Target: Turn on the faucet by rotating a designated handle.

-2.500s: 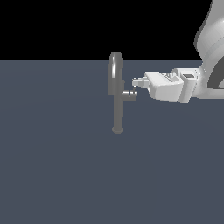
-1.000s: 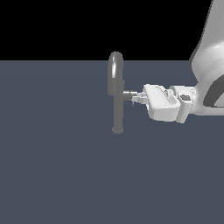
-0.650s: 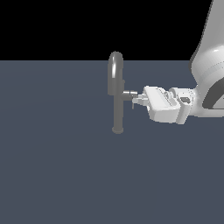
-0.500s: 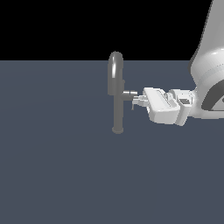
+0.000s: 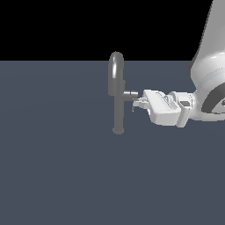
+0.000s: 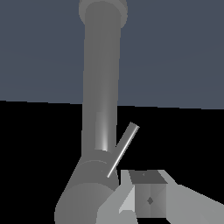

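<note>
The faucet (image 5: 117, 105) is a tall dull-grey tap with a slim stem, a small round base and an arched spout. In the wrist view its stem (image 6: 102, 87) fills the middle. The handle (image 5: 129, 94) is a short stub on the stem's side toward the exterior view's right. Its thin lever rod (image 6: 122, 150) slants off the stub. My gripper (image 5: 136, 103) sits against the stub's end, just below it. Its fingertips (image 6: 148, 200) look pressed together beside the rod, holding nothing.
The faucet stands on a flat dark blue-grey surface (image 5: 57, 167). My white arm (image 5: 206, 88) reaches in from the exterior view's right, level with the handle.
Since 2.5 s ago my gripper has moved down, onto the handle's end. Over the last second it has barely shifted.
</note>
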Available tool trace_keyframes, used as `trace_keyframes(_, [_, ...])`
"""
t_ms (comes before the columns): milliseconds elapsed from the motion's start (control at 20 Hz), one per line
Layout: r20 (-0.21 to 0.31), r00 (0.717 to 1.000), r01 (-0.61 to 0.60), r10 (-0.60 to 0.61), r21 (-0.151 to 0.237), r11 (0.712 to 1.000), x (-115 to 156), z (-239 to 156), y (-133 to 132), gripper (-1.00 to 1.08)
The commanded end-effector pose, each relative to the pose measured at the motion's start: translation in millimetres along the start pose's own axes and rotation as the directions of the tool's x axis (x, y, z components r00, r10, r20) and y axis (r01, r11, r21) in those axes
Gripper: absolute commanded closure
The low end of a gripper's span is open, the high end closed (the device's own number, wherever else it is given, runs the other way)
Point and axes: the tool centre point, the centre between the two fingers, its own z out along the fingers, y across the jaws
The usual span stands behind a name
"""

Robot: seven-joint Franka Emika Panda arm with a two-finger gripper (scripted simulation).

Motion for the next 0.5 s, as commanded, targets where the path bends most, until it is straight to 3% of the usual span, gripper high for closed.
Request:
trace_keyframes(0, [-0.03,1.0,-0.007,0.007,0.029,1.0,22.1,1.7,-18.0,1.08])
trace_keyframes(450, [-0.048,0.998,-0.028,0.03,0.047,0.999,47.3,2.0,-36.4,1.08])
